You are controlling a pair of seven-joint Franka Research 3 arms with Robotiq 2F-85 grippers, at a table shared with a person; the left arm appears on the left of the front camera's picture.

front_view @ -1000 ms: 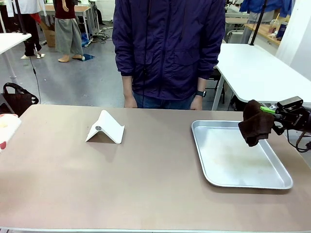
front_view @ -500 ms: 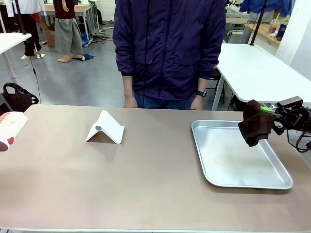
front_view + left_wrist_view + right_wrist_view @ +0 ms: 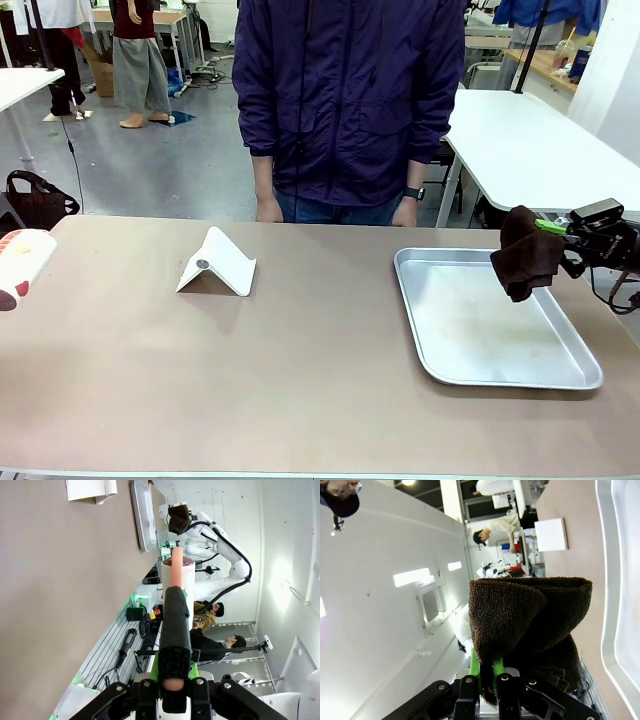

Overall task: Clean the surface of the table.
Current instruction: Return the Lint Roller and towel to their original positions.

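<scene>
The taupe-brown table [image 3: 320,370] spreads across the front view. My right gripper [image 3: 556,240] hangs over the right side of a silver tray [image 3: 580,378], shut on a dark brown cloth [image 3: 525,262] that droops from its fingers. The right wrist view shows the same cloth [image 3: 530,625] bunched between the green pads [image 3: 475,667]. At the table's far left edge floats a white lint roller with red print [image 3: 20,265]. In the left wrist view my left gripper [image 3: 175,592] is shut on that roller's dark handle, above the table [image 3: 50,580].
A white folded stand [image 3: 217,263] sits left of centre on the table. A person in a dark purple jacket [image 3: 345,100] stands at the far edge, hands [image 3: 268,211] hanging by the tabletop. White-topped tables stand behind on both sides.
The lint roller at the left edge has shifted slightly up and right into view. The right gripper and cloth have not moved.
</scene>
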